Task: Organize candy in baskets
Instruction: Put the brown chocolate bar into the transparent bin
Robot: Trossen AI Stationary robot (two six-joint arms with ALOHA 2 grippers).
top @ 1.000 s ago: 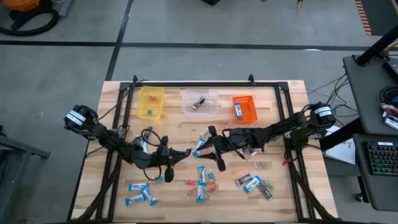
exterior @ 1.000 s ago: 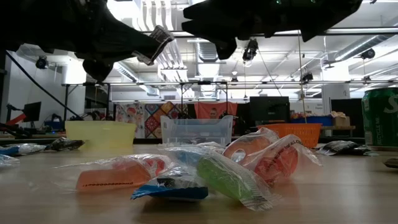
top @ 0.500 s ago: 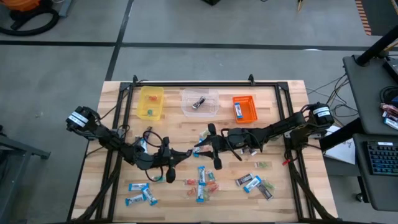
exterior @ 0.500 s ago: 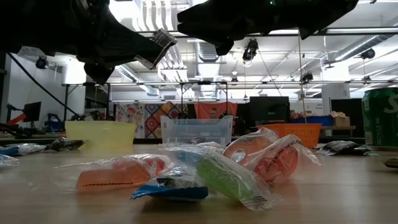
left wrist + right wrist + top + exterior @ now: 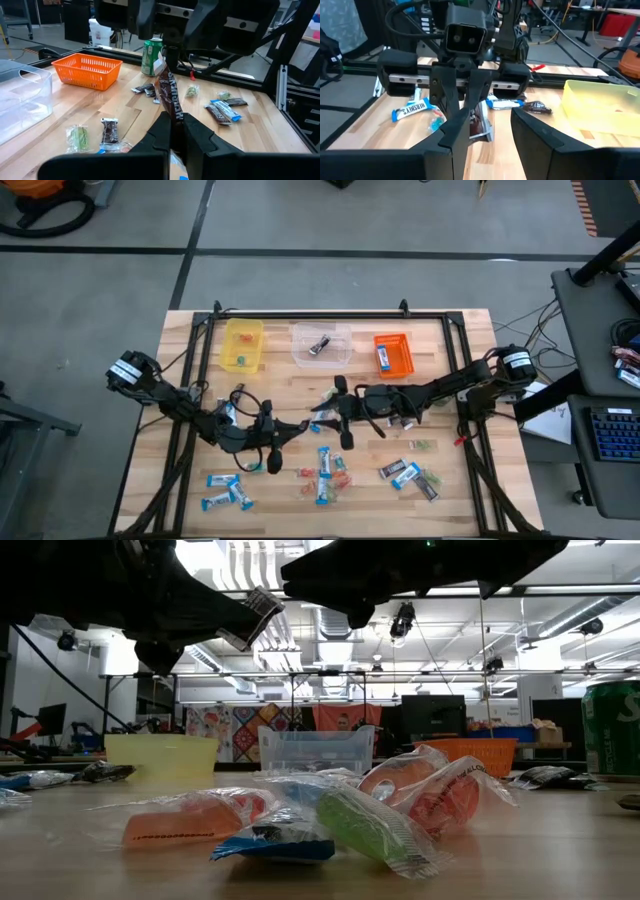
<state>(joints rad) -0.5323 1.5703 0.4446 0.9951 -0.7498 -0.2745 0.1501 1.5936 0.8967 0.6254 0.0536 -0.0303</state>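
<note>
A dark brown wrapped candy bar is clamped between the clenched fingers of the left gripper and held up off the wooden slatted table, its free end standing out beyond the fingertips. Directly facing it, the right gripper is seen with its jaws parted, one finger reaching close alongside the bar; whether that finger touches the wrapper cannot be told. A handover in mid-air looks to be set up, and that is where trouble can be expected: if the left jaws are released before the right ones are closed, the bar will be dropped onto the loose pile of wrapped sweets lying below and in front of both grippers. A thin, slippery wrapper could also be pinched only at its edge and slide out, or the two sets of fingers could be knocked together, so close do they stand. Beyond the jaws, on the far side of the table, the yellow plastic bin, the clear plastic bin and the orange mesh basket are waiting, each with very little in it; a dark piece already lies in the clear one.
</note>
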